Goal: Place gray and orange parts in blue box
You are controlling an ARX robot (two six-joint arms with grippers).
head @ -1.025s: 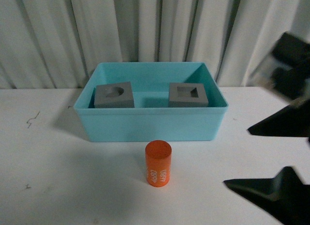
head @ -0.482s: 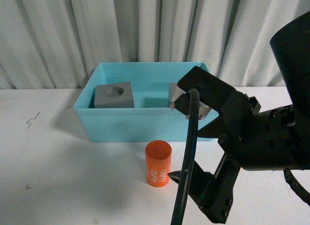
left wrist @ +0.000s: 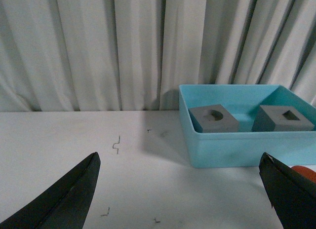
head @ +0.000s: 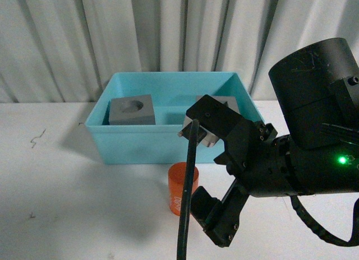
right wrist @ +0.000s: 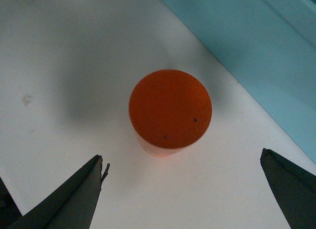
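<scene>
Two gray cubes [head: 132, 109] lie inside the blue box [head: 140, 145]. The orange cylinder [right wrist: 170, 109] stands on the tabletop [head: 67, 176] just outside the box, unplaced. The right fingers [right wrist: 74, 199] hover above it, wide open and empty. The left fingers [left wrist: 69, 194] are likewise open.

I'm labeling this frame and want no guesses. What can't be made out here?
Orange cylinder: front view, the right arm hides part of it; lettering unreadable. The right wrist view shows only its top.
Square-recess gray cube: front view, mostly behind that arm.
Blue box: left wrist view, one end runs past the picture edge.
</scene>
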